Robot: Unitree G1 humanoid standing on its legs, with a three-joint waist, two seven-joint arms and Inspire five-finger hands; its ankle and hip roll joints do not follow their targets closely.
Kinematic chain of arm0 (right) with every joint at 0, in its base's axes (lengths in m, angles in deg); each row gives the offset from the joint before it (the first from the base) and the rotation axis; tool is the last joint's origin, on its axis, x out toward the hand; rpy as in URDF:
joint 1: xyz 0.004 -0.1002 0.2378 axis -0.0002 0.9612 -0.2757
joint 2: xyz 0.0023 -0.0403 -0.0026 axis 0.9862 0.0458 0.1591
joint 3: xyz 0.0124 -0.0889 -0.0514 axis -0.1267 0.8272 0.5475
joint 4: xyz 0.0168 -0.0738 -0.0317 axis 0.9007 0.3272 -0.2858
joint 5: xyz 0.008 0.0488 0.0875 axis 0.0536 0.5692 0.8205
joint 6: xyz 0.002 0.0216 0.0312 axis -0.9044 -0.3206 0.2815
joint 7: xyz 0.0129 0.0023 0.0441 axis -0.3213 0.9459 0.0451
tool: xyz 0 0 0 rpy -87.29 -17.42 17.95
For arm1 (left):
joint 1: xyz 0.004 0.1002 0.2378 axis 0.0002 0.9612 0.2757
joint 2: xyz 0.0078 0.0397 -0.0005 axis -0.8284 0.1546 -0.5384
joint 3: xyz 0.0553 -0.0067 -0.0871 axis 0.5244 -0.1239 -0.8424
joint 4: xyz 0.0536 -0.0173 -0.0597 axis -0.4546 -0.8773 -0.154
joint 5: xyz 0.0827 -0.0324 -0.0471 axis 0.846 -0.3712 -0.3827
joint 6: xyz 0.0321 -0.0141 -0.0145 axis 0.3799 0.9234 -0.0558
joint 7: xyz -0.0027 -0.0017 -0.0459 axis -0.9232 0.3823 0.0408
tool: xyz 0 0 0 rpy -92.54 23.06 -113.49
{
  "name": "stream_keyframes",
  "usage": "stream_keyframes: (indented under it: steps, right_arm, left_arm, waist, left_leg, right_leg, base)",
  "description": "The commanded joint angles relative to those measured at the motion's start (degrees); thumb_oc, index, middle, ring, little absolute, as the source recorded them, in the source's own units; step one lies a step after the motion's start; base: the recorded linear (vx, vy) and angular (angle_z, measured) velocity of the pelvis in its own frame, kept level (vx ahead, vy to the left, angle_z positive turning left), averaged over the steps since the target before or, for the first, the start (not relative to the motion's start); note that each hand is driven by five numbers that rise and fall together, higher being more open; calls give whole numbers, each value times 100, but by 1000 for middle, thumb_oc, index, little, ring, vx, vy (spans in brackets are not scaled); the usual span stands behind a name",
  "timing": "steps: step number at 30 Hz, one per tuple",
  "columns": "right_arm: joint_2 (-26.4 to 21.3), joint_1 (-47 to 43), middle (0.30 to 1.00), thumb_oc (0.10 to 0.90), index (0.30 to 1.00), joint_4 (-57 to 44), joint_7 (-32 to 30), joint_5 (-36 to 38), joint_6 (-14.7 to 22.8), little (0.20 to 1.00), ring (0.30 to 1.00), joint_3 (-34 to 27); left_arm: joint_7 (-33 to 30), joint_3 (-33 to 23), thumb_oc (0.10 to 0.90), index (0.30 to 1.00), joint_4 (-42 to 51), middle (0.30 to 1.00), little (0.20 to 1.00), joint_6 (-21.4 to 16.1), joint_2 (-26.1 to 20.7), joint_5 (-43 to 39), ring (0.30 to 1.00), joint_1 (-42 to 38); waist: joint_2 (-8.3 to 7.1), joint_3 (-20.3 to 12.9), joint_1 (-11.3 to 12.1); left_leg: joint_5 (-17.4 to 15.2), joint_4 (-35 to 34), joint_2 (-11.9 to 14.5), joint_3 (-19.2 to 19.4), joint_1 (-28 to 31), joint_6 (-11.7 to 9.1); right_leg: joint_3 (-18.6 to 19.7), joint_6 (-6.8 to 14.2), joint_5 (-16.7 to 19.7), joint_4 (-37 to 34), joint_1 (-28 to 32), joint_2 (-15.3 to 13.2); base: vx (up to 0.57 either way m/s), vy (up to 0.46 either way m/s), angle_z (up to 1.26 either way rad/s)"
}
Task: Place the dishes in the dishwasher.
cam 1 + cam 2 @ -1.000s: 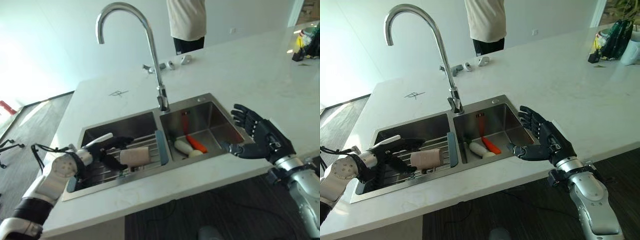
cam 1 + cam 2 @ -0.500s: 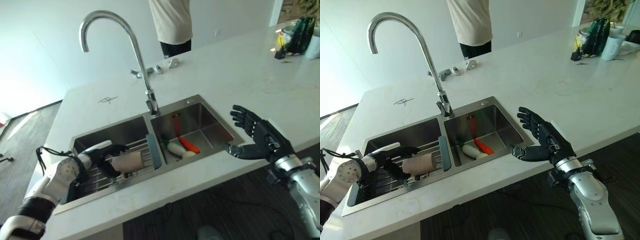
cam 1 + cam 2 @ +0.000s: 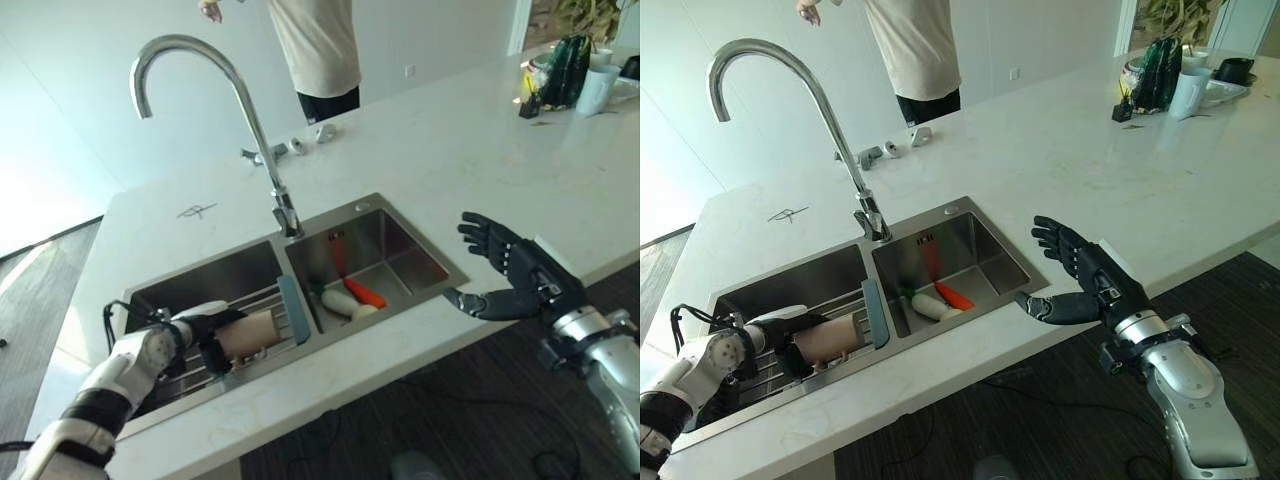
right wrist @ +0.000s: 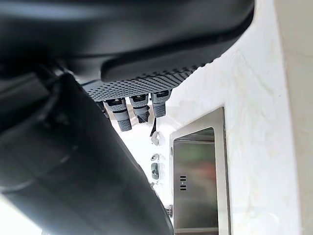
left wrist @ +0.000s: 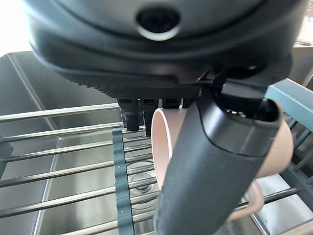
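Our left hand [image 3: 205, 340] lies low in the left basin of the sink [image 3: 400, 205], its thumb and fingers curled round a pink mug [image 3: 248, 334] that rests on its side on the wire rack [image 5: 73, 171] spanning that basin. In the left wrist view we see the thumb pressed across the mug's wall, the fingers behind the rim, and the mug's handle [image 5: 254, 196] hanging just above the rack's bars. The mug's far end lies close against the blue-grey end rail [image 3: 293, 309] of the rack, which runs along the divider between the two basins.

Our right hand [image 3: 1090, 285] hovers above the counter's front edge, just right of the right basin, with fingers spread and straight and the thumb held out toward the sink; it holds nothing.

In the right basin we see a white vegetable-like item [image 3: 338, 301] and an orange one [image 3: 366, 293] lying together on the bottom, touching or nearly so; we cannot tell just what they are. The tall curved faucet [image 3: 240, 110] rises behind the divider. On the white counter [image 3: 450, 140] beyond it lie a few small grey pieces [image 3: 290, 148], and a person [image 3: 315, 45] in a light top stands at the far side. At the counter's far right corner stand a dark green item [image 3: 1160, 70] and a pale cup [image 3: 1188, 92].
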Motion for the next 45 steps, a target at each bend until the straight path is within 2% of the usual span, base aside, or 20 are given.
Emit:
stream_keyframes:
  steps: [1,7,11,12,16,20,24,26,28,31,35,38,43,45]
  right_arm:
    - [-4,-638,900,800,900,-519,-15,68,566,900,900,-329]
    - [102,-549,900,800,900,-513,-16,-31,603,900,900,-373]
    - [109,-507,900,800,900,-500,-31,-71,616,900,900,-420]
    - [132,-484,900,800,900,-484,-9,-112,612,900,900,-462]
    - [200,-453,900,800,900,-490,-44,-185,624,900,900,-486]
    - [374,-373,900,800,900,-527,-79,-282,640,900,900,-607]
    - [450,-336,900,800,900,-541,-130,-313,657,900,900,-656]
    - [550,-331,900,800,900,-565,-197,-377,662,900,900,-667]
    - [694,-346,900,800,900,-664,-346,-284,683,900,900,-682]
    - [963,-344,900,800,900,-896,-436,-283,845,900,900,-681]
    - [1118,-214,900,800,900,-1061,-528,-266,1008,900,900,-748]
    - [1266,-136,900,800,900,-1161,-508,-176,1148,900,900,-710]
    - [1361,-74,900,800,900,-1293,-591,-36,1337,900,900,-622]
    - [1350,-2,900,800,900,-1339,-620,-178,1346,900,900,-568]
  left_arm:
    - [-328,-419,400,300,145,300,300,-53,-61,-426,300,-479]
    - [-483,-751,400,300,579,300,300,-149,19,-757,300,-290]
    - [-559,-1068,400,300,954,300,300,-101,-75,-1364,300,-185]
    - [-833,-1401,400,300,1081,300,300,-204,-80,-1693,300,-54]
    - [-1111,-1767,400,300,1358,300,300,-251,-88,-1946,300,160]
    - [-1714,-2676,400,300,2027,300,300,-403,89,-2360,300,751]
    - [-2127,-3070,400,300,2298,300,300,-599,219,-2461,300,1057]
    - [-2362,-3289,400,300,2649,300,300,-583,351,-2466,300,1228]
    - [-2709,-3558,400,300,3079,300,300,-766,618,-2555,300,1449]
    - [-2871,-3794,400,300,3757,300,300,-904,910,-2493,300,1798]
    - [-2824,-3935,400,300,4397,300,300,-1072,1289,-2557,300,2150]
    - [-2694,-3966,400,300,4839,300,300,-1275,1705,-3033,300,2441]
    - [-2697,-3890,400,300,5226,300,300,-1314,2157,-3231,300,2811]
    - [-2693,-3916,400,300,5384,300,300,-1289,2265,-3553,300,3046]
  waist:
    - [-83,-92,-71]
    - [-124,-84,22]
    - [-139,-74,90]
    - [-144,-61,140]
    - [-159,-58,226]
    - [-223,-76,424]
    - [-261,-76,515]
    - [-292,-71,583]
    - [-349,-65,700]
    - [-399,-41,861]
    - [-476,-18,1029]
    - [-552,38,1251]
    - [-596,145,1506]
    - [-604,244,1665]
  left_leg:
    - [-1850,1227,102,-251,66,129]
    - [-1835,1227,84,-313,43,134]
    - [-1822,1227,66,-380,22,127]
    - [-1819,1227,41,-431,6,128]
    - [-1811,1227,15,-503,-30,129]
    - [-1737,1227,-11,-632,-150,117]
    - [-1725,1227,-23,-698,-177,115]
    - [-1716,1227,-29,-754,-199,113]
    - [-1706,1227,-43,-832,-231,114]
    - [-1684,1227,-42,-938,-271,98]
    - [-1658,1227,-28,-1065,-328,67]
    - [-1591,1227,-18,-1242,-401,20]
    - [-1446,1227,37,-1438,-491,-98]
    - [-1280,1227,58,-1536,-573,-209]
  right_leg:
    - [-211,704,243,-1069,529,-116]
    - [-270,684,234,-1069,557,-136]
    - [-296,689,237,-1069,570,-169]
    - [-313,683,232,-1069,579,-191]
    - [-355,672,222,-1069,586,-222]
    - [-443,641,228,-1069,555,-271]
    - [-501,626,209,-1069,571,-293]
    - [-554,618,193,-1069,588,-313]
    - [-633,597,168,-1069,610,-334]
    - [-753,560,133,-1069,649,-342]
    - [-882,514,86,-1069,678,-341]
    - [-1033,445,34,-1069,718,-313]
    - [-1226,351,-18,-1069,744,-294]
    - [-1338,301,-29,-1069,753,-308]
  base:
    - [0,0,0]
    - [-1,2,4]
    - [10,8,4]
    - [-6,11,13]
    - [9,7,12]
    - [-14,-17,21]
    - [1,-17,7]
    - [-5,-42,12]
    - [-8,-69,21]
    - [-26,-112,29]
    - [-44,-131,26]
    - [-43,-171,37]
    - [-33,-155,34]
    - [-41,-154,26]
